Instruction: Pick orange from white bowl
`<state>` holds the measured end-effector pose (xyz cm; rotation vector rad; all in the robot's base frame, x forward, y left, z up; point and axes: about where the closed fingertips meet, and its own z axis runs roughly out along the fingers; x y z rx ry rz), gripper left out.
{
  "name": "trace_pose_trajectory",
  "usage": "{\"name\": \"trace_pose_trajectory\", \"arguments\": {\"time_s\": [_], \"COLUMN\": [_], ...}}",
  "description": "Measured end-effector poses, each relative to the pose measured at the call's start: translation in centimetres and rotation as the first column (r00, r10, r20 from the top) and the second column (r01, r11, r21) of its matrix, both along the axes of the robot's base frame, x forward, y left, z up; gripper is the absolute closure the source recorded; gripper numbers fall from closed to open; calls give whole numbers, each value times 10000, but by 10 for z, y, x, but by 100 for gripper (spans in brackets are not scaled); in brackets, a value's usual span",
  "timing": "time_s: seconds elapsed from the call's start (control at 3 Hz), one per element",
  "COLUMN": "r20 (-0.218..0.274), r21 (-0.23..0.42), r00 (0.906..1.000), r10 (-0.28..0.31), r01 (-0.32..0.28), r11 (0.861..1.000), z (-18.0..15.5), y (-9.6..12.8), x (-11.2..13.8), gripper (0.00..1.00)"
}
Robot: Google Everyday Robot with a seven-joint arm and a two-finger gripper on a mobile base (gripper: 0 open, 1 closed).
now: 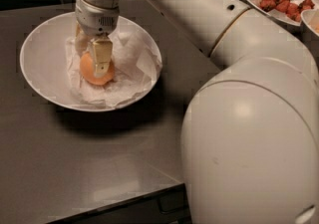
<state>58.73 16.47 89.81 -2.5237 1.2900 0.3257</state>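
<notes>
The orange lies on crumpled white paper in the middle of the wide white bowl at the upper left. My gripper reaches down at a tilt into the bowl. One finger lies across the front of the orange and the other sits behind it at the left, so the orange is between them and they are open wider than it. The orange rests on the paper.
The bowl stands on a dark grey table. A smaller white bowl with red strawberries is at the top right. My bulky white arm fills the right side of the view and hides the table there.
</notes>
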Motion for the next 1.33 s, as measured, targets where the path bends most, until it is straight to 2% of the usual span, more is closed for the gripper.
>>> {"name": "trace_pose_trajectory", "arguments": {"time_s": [0.67, 1.33], "r20": [-196, -402], "r21": [91, -14], "r00": [9996, 9992], "r10": [-197, -24], "r01": [199, 24], "r11": [9998, 10000], "z": [-6, -13], "y": [-13, -9], "x": [-12, -10], "gripper": [35, 34]}}
